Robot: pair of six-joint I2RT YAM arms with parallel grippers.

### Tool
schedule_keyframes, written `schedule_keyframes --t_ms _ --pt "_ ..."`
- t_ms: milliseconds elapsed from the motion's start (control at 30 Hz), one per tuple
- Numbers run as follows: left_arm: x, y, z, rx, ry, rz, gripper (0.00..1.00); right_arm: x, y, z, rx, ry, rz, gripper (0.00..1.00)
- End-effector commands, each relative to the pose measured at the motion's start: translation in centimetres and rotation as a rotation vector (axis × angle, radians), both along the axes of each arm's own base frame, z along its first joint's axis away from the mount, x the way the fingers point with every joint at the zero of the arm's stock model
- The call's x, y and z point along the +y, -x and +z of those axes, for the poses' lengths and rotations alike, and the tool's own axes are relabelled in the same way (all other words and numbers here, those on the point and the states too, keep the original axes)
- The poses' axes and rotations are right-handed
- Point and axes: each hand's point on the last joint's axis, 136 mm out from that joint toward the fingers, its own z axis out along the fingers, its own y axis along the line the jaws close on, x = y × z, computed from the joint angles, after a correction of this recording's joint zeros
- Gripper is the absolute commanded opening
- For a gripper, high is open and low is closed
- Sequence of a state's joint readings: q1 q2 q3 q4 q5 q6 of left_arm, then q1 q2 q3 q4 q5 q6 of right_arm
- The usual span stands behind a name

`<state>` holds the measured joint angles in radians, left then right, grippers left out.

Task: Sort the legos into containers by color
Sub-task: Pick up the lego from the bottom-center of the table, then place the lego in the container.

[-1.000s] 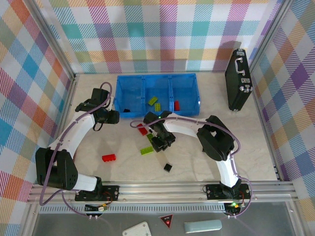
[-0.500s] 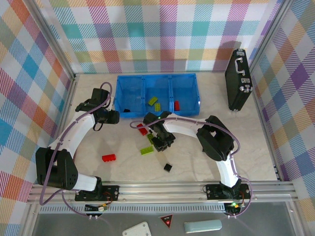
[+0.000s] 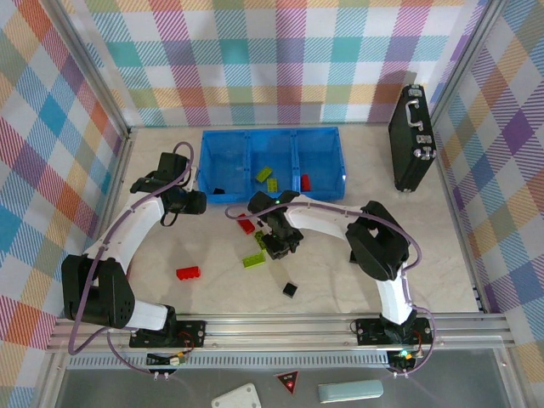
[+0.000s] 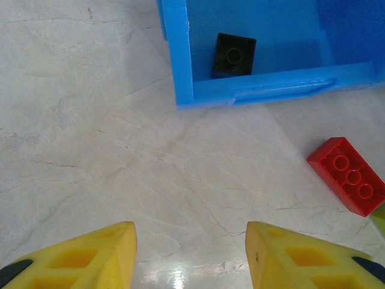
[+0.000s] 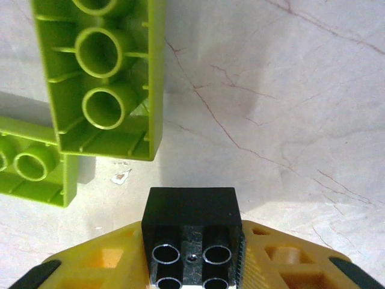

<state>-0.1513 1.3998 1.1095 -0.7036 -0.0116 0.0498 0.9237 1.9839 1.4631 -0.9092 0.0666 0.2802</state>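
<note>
The blue tray (image 3: 316, 194) lies at the back with three containers: a black lego (image 3: 218, 191) in the left one, lime legos (image 3: 266, 176) in the middle, a red lego (image 3: 305, 181) in the right. My right gripper (image 3: 276, 243) is shut on a small black lego (image 5: 191, 209), held just above the table beside two lime legos (image 5: 102, 72). My left gripper (image 4: 191, 256) hangs open over bare table near the tray's left front corner (image 4: 183, 66), where the black lego (image 4: 234, 55) lies inside. A red lego (image 4: 349, 176) lies to its right.
Loose on the table are a red lego (image 3: 188, 273), a black lego (image 3: 291, 290), a lime lego (image 3: 253, 260) and a red lego (image 3: 245, 223). A black briefcase (image 3: 410, 140) stands at the back right. Plaid walls enclose the table.
My right gripper has shut on the black lego and risen slightly. The left arm has not moved.
</note>
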Motion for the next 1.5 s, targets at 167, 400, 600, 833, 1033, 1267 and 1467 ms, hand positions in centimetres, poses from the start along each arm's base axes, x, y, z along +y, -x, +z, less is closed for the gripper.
schedule_keyframes --t_ms 167,400,600,833,1033,1267,1467 --pt "0.4 -0.1 1.2 -0.032 -0.006 0.005 0.51 2.1 -1.2 4.3 -0.060 -0.081 -0.005 0.37" --pt "1.0 0.0 1.3 -0.026 -0.031 0.026 0.51 4.8 -3.6 6.3 -0.124 -0.138 -0.011 0.37" --pt "0.6 0.1 1.8 -0.045 -0.006 0.024 0.51 8.4 -6.3 7.9 -0.178 -0.227 -0.047 0.37" --pt "0.2 0.0 2.1 -0.052 0.020 0.022 0.51 11.9 -9.9 9.5 -0.285 -0.317 -0.106 0.36" --pt "0.2 0.0 2.8 -0.083 0.028 0.027 0.51 13.9 -12.9 9.7 -0.386 -0.379 -0.190 0.34" --pt "0.6 -0.1 3.7 -0.128 0.031 0.054 0.51 15.6 -16.6 9.8 -0.527 -0.446 -0.303 0.35" --pt "1.6 0.0 4.9 -0.190 -0.004 0.093 0.51 16.0 -19.4 9.8 -0.640 -0.471 -0.420 0.34"
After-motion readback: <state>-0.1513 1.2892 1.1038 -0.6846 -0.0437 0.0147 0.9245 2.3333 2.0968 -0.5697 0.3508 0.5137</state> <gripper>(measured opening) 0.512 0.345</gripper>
